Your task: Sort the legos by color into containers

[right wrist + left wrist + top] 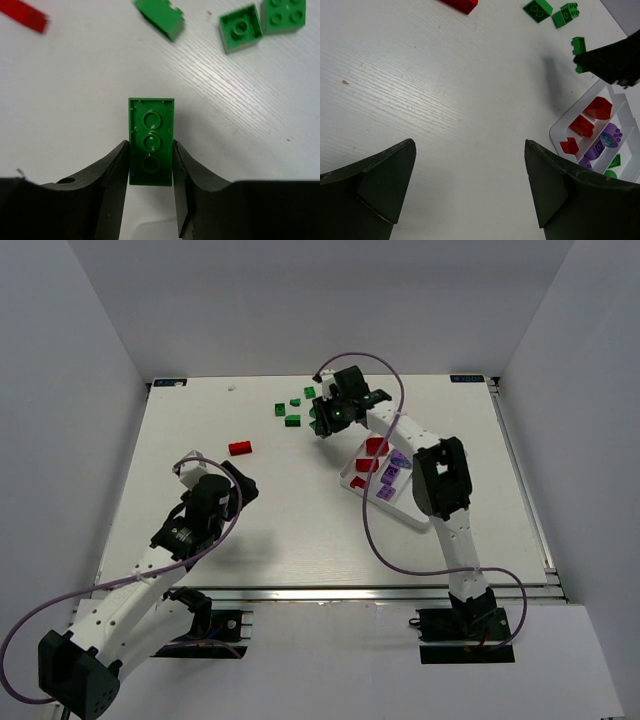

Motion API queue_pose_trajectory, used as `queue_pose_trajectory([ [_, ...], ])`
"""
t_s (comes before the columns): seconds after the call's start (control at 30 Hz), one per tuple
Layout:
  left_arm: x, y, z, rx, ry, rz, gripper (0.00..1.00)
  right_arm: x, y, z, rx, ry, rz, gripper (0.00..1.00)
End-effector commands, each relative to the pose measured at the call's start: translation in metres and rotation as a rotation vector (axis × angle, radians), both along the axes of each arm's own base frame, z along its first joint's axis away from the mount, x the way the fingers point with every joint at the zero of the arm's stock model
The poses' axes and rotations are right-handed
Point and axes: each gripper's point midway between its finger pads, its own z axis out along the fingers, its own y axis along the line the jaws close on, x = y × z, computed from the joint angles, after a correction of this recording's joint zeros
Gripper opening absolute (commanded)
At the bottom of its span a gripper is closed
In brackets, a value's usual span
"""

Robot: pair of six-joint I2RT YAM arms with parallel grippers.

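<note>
My right gripper (150, 146) is shut on a green lego (151, 120), whose hollow underside faces the camera; it hangs just above the table at the back centre (322, 422). Four more green legos (241, 27) and a red one (240, 448) lie loose on the table nearby. The white tray (416, 517) holds red legos (377, 447) in its left compartment and purple ones (392, 476) in the middle. Green pieces (615, 161) show in the third. My left gripper (470, 145) hangs wide open over bare table, left of the tray, holding nothing.
The right arm (440, 475) crosses over the tray's right side and hides it from above. The table's edges meet grey walls on the left, back and right. A purple cable (375, 530) loops beside the tray.
</note>
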Motion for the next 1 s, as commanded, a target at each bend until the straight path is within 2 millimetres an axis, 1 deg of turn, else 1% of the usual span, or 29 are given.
queue_pose_trajectory([
  [0.0,0.006,-0.011,0.013,-0.052,-0.032,-0.031,0.98,-0.030,0.007,0.107,0.152,-0.127,0.255,0.00],
  [0.03,0.006,-0.014,0.012,-0.060,-0.027,-0.043,0.98,-0.040,0.001,0.123,0.152,-0.153,0.309,0.00],
  [0.07,0.006,-0.015,0.011,-0.061,-0.024,-0.049,0.98,-0.049,-0.003,0.125,0.154,-0.144,0.331,0.00],
  [0.13,0.006,-0.018,0.012,-0.064,-0.025,-0.062,0.98,-0.058,-0.017,0.134,0.159,-0.153,0.363,0.00],
  [0.17,0.007,-0.019,0.012,-0.067,-0.026,-0.068,0.98,-0.065,-0.024,0.152,0.169,-0.186,0.372,0.00],
  [0.2,0.007,-0.021,0.013,-0.070,-0.031,-0.080,0.98,-0.070,-0.035,0.143,0.162,-0.164,0.366,0.00],
  [0.23,0.008,-0.022,0.013,-0.072,-0.033,-0.084,0.98,-0.074,-0.042,0.146,0.161,-0.174,0.377,0.00],
  [0.27,0.009,-0.023,0.014,-0.075,-0.036,-0.086,0.98,-0.082,-0.050,0.161,0.169,-0.201,0.378,0.00],
  [0.3,0.010,-0.024,0.016,-0.075,-0.041,-0.091,0.98,-0.082,-0.061,0.161,0.168,-0.202,0.362,0.00],
  [0.33,0.010,-0.026,0.017,-0.080,-0.043,-0.100,0.98,-0.089,-0.070,0.150,0.162,-0.173,0.360,0.00],
  [0.37,0.011,-0.027,0.015,-0.079,-0.038,-0.103,0.98,-0.098,-0.077,0.161,0.169,-0.201,0.375,0.00],
  [0.4,0.011,-0.029,0.015,-0.081,-0.038,-0.109,0.98,-0.097,-0.089,0.159,0.163,-0.200,0.354,0.00],
  [0.43,0.012,-0.030,0.015,-0.084,-0.039,-0.113,0.98,-0.104,-0.098,0.148,0.157,-0.173,0.345,0.00],
  [0.47,0.012,-0.031,0.014,-0.084,-0.036,-0.117,0.98,-0.110,-0.105,0.155,0.165,-0.194,0.356,0.00],
  [0.5,0.013,-0.032,0.014,-0.087,-0.038,-0.120,0.98,-0.109,-0.118,0.153,0.163,-0.193,0.334,0.00],
  [0.53,0.013,-0.034,0.014,-0.090,-0.036,-0.127,0.98,-0.114,-0.127,0.143,0.159,-0.166,0.316,0.00],
  [0.57,0.013,-0.035,0.014,-0.095,-0.035,-0.129,0.98,-0.116,-0.135,0.148,0.160,-0.179,0.306,0.00],
  [0.6,0.013,-0.035,0.014,-0.097,-0.034,-0.131,0.98,-0.117,-0.147,0.145,0.159,-0.176,0.292,0.00],
  [0.63,0.013,-0.037,0.013,-0.102,-0.033,-0.136,0.98,-0.118,-0.155,0.144,0.160,-0.174,0.282,0.00],
  [0.67,0.013,-0.036,0.012,-0.102,-0.033,-0.136,0.98,-0.124,-0.161,0.141,0.167,-0.164,0.278,0.00],
  [0.7,0.013,-0.037,0.013,-0.105,-0.035,-0.140,0.98,-0.124,-0.175,0.138,0.156,-0.166,0.261,0.00],
  [0.73,0.013,-0.038,0.013,-0.106,-0.036,-0.139,0.98,-0.125,-0.182,0.137,0.153,-0.168,0.250,0.00],
  [0.77,0.012,-0.037,0.012,-0.108,-0.035,-0.140,0.98,-0.126,-0.195,0.136,0.148,-0.168,0.219,0.00],
  [0.87,0.012,-0.038,0.013,-0.114,-0.043,-0.143,0.98,-0.131,-0.212,0.135,0.130,-0.181,0.190,0.00],
  [0.9,0.013,-0.038,0.012,-0.115,-0.044,-0.143,0.98,-0.134,-0.224,0.130,0.117,-0.183,0.172,0.00],
  [0.93,0.013,-0.039,0.012,-0.117,-0.045,-0.146,0.98,-0.135,-0.229,0.124,0.106,-0.176,0.164,0.00],
  [0.97,0.013,-0.040,0.011,-0.117,-0.043,-0.148,0.98,-0.138,-0.234,0.123,0.092,-0.182,0.159,0.00],
])
